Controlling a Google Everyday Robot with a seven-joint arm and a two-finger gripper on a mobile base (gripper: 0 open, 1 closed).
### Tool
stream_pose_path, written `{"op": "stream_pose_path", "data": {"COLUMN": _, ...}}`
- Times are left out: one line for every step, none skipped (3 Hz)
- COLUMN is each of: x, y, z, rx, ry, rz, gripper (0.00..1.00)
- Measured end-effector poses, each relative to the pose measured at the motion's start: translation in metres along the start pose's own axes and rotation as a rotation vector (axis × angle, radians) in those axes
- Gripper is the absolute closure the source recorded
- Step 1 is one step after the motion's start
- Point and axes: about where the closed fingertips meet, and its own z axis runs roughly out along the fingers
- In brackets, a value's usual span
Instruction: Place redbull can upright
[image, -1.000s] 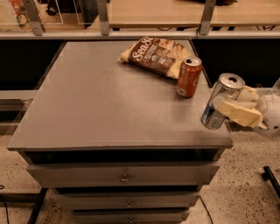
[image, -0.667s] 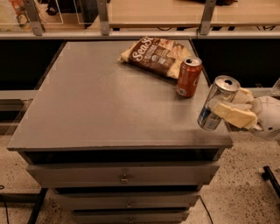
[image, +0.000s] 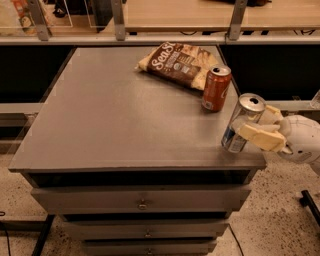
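Note:
The redbull can (image: 239, 119), slim and silver with blue panels and a pull-tab top, is held slightly tilted at the front right corner of the grey table (image: 120, 120). Its base is at or just above the tabletop near the edge. My gripper (image: 257, 127) comes in from the right and is shut on the can, one cream finger (image: 261, 137) across its front and the other behind it.
A wider orange-red soda can (image: 216, 88) stands upright behind the redbull can. A brown chip bag (image: 179, 63) lies at the back of the table. Drawers sit below the tabletop. A shelf rail runs behind the table.
My gripper has carried the redbull can a little to the left and down, over the table's front right corner.

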Motion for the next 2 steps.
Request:
{"op": "stream_pose_path", "data": {"x": 0.0098, "y": -0.0028, "z": -0.0014, "rx": 0.006, "ry": 0.054, "rz": -0.03, "gripper": 0.83}}
{"op": "stream_pose_path", "data": {"x": 0.0177, "y": -0.0054, "z": -0.0047, "rx": 0.017, "ry": 0.103, "rz": -0.05, "gripper": 0.59}}
